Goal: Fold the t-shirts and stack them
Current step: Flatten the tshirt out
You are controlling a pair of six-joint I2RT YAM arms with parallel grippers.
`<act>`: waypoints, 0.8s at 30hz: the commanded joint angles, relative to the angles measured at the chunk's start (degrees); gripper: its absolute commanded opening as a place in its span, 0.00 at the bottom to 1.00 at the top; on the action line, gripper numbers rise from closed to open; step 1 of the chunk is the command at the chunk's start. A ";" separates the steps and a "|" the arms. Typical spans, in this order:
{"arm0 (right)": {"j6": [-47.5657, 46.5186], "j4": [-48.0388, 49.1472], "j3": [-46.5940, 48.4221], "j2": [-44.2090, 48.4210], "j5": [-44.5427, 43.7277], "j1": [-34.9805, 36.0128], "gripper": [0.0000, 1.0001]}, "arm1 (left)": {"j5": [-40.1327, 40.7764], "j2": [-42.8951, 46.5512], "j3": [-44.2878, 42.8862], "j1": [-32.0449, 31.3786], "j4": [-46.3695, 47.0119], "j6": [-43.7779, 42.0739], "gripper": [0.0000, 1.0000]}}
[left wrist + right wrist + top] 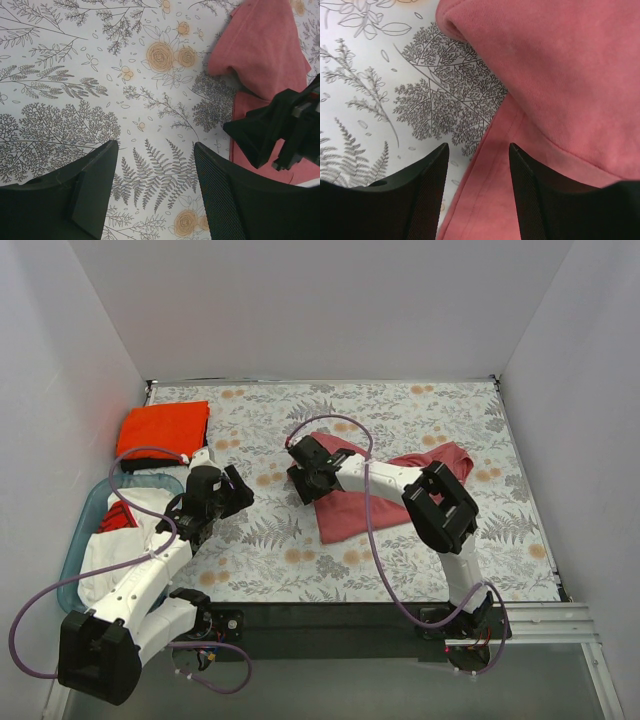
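The dusty rose-red t-shirt lies crumpled on the floral tablecloth, right of centre, with one thick fold rolled over its flat lower layer. The right gripper is at the shirt's left edge. In its wrist view the gripper has its jaws spread wide and holds nothing, and the hem of the shirt runs up between the two fingers. The left gripper hangs over bare tablecloth left of centre, well apart from the shirt. Its wrist view shows the gripper parted just as wide, with only printed ferns between the fingers (the rose shirt and the right gripper sit at that view's right side). The bright orange t-shirt rests folded at the far left corner, and a dark strip under its near edge appears to be the black one. Nearer, a blue bin holds white cloth and something red.
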State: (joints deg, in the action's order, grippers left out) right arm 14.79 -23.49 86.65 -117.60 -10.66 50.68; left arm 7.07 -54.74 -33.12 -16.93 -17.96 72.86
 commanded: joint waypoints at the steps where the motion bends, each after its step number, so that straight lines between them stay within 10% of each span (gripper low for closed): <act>1: -0.37 -2.79 3.96 -2.54 -3.67 0.83 0.57 | -0.22 1.39 -0.27 0.40 0.29 -0.61 0.61; 11: -0.02 -4.02 0.63 -5.88 -3.32 1.09 0.41 | -0.39 1.57 -0.19 0.49 0.20 -0.70 0.61; 18: 0.07 -4.11 -0.96 -7.21 -1.65 0.83 0.03 | -0.57 1.39 -0.10 0.40 0.29 -0.79 0.61; 24: -1.25 -5.61 1.76 -1.94 -3.05 0.21 0.01 | -0.57 0.86 -0.01 0.40 0.29 -0.96 0.61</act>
State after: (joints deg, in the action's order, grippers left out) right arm 14.35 -24.29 88.40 -120.60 -13.63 51.33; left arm 6.76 -54.43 -33.12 -16.93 -17.96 72.84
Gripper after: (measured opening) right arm 0.022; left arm 0.610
